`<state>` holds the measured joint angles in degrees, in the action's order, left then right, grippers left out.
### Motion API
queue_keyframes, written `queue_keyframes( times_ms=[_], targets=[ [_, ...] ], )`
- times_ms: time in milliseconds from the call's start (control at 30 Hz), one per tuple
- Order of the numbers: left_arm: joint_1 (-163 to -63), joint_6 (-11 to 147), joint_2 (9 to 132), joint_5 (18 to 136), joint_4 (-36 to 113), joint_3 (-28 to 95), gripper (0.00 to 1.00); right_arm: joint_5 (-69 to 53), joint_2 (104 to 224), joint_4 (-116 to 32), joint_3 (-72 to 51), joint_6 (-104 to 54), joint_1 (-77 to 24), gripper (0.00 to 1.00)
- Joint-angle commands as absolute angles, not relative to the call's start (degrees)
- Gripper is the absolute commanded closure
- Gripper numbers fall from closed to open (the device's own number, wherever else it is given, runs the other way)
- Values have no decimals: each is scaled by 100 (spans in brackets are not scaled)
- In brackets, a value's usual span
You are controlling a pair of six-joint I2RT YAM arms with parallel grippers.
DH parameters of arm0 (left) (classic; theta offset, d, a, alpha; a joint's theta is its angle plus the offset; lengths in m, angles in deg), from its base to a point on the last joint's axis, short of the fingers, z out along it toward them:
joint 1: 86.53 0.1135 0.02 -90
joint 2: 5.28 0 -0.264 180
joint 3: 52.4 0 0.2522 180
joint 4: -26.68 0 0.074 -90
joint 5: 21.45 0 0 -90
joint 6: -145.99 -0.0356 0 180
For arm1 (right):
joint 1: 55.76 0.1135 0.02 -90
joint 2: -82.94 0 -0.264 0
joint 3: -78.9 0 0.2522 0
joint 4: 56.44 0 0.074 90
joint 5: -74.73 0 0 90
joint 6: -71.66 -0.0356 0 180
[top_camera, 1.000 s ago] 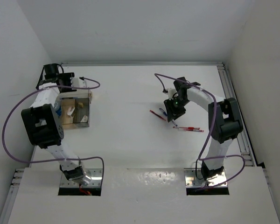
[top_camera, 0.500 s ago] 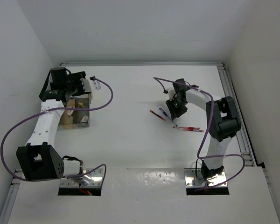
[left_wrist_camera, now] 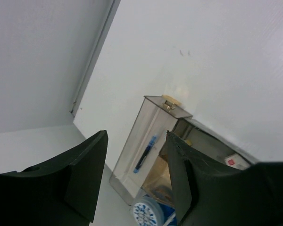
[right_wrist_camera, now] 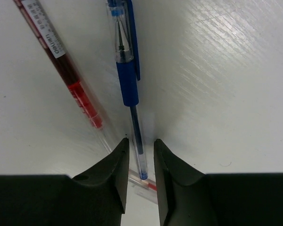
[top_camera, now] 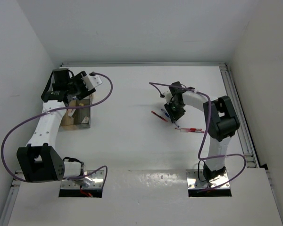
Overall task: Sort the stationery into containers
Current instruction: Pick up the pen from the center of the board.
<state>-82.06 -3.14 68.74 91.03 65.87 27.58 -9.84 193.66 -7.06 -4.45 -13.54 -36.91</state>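
Currently the right hand (right_wrist_camera: 140, 141) is straddling the thin clear end of the blue pen (right_wrist_camera: 127, 80). Its fingers are standing narrowly parted, with slivers of worktop (right_wrist_camera: 226, 70) showing on either side of the barrel. The red pen (right_wrist_camera: 68, 70) is lying just beside it. The left hand (left_wrist_camera: 136, 135) is hanging released and empty over the clear box (left_wrist_camera: 141, 122), which is holding a second blue pen (left_wrist_camera: 145, 153). A blue-white roll (left_wrist_camera: 145, 214) is showing at its near end.

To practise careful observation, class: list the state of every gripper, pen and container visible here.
Clear rectangular plastic box: standing on the white table, a stored blue pen inside.
Left gripper: open, empty.
Loose blue plastic pen: lying flat on the table, not lifted.
Right gripper: narrowly open, straddling the loose pen's tip.
Red see-through pen: lying flat beside it.
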Motion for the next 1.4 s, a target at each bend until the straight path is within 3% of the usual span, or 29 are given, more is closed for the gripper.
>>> queue_keyframes(
  times_ms=[0, 233, 400, 467, 767, 967, 1367],
  targets=[
    [-8266, 665, 6731, 9509, 6531, 3132, 41, -1210, 19500, -761, -693, -1298, -3669, 74],
    [-8573, 1660, 6644, 9992, 6777, 3651, 41, -1510, 19676, -770, -711, -1158, -3590, 79],
    [-8820, 2547, 6424, 10264, 6716, 3642, 42, -1501, 19502, -761, -685, -1183, -3581, 98],
    [-8872, 3248, 6284, 10501, 6567, 3590, 43, -1318, 19343, -735, -763, -1166, -3598, 100],
    [-9091, 6432, 5958, 11741, 5021, 2958, 42, -107, 18622, -163, -2249, -1788, -3669, 100],
    [-9725, 7469, 5966, 11707, 4370, 2527, 42, 1344, 17805, -1206, -1671, -3072, -3467, 100],
    [-10375, 9641, 6670, 11601, 2401, 1893, 43, 2418, 17382, -2219, -1379, -4391, -2913, 100]
  ],
)
